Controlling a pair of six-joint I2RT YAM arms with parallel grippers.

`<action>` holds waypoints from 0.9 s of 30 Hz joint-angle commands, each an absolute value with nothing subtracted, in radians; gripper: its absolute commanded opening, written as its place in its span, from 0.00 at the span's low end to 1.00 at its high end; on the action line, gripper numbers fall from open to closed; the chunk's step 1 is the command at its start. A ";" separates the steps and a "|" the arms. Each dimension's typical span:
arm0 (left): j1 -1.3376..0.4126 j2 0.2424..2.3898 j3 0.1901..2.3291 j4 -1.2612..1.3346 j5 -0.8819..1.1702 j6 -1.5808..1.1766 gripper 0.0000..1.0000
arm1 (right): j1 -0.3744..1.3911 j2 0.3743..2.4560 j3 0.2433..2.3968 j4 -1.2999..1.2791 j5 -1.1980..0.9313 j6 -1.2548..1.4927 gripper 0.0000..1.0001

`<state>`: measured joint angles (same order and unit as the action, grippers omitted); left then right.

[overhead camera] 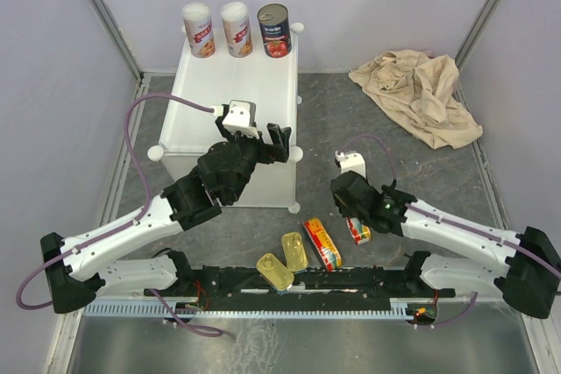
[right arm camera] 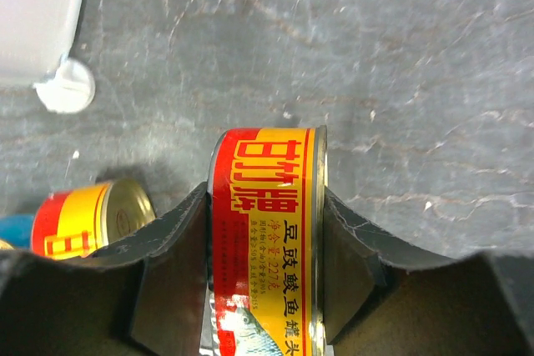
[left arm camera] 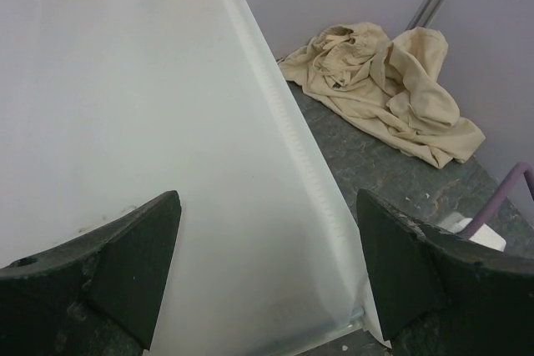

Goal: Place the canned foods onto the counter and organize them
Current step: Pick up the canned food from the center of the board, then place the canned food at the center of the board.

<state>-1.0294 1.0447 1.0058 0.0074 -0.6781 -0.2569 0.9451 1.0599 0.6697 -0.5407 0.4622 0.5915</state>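
Low on the right of the overhead view, the right gripper covers most of a red-and-yellow oblong flat tin. Only the right wrist camera shows its fingers clamped on the tin's two sides. Whether the tin touches the dark grey mottled tabletop is unclear. A second red-and-yellow tin and two gold rectangular tins lie near the arm bases. Along the far edge of the large white cube-shaped counter stand two white-and-red cylinder cans and a dark cylinder can with a red label. The left wrist camera cuts off all but their bases. The left gripper hovers over the counter top, fingers wide apart, holding nothing. A crumpled beige cloth lies far right. Pale lilac walls enclose the table.
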 commanded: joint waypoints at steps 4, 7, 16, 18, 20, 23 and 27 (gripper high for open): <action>-1.035 0.998 0.998 0.045 -0.675 -0.289 0.91 | 0.863 1.169 0.795 -0.457 0.589 0.483 0.27; -1.034 0.993 0.997 0.044 -0.677 -0.285 0.91 | 0.829 1.220 0.826 -0.436 0.648 0.446 0.27; -1.035 0.983 0.995 0.044 -0.668 -0.284 0.91 | 0.696 1.380 0.904 -0.387 0.708 0.386 0.28; -1.034 0.979 0.994 0.046 -0.669 -0.283 0.91 | 0.682 1.410 0.921 -0.384 0.728 0.380 0.28; -1.035 0.979 0.995 0.046 -0.669 -0.279 0.91 | 0.677 1.441 0.940 -0.386 0.763 0.375 0.29; -1.034 0.978 1.000 0.046 -0.667 -0.275 0.91 | 0.674 1.499 0.976 -0.397 0.813 0.371 0.29; -1.034 0.973 1.002 0.046 -0.665 -0.273 0.91 | 0.669 1.560 1.011 -0.406 0.854 0.374 0.30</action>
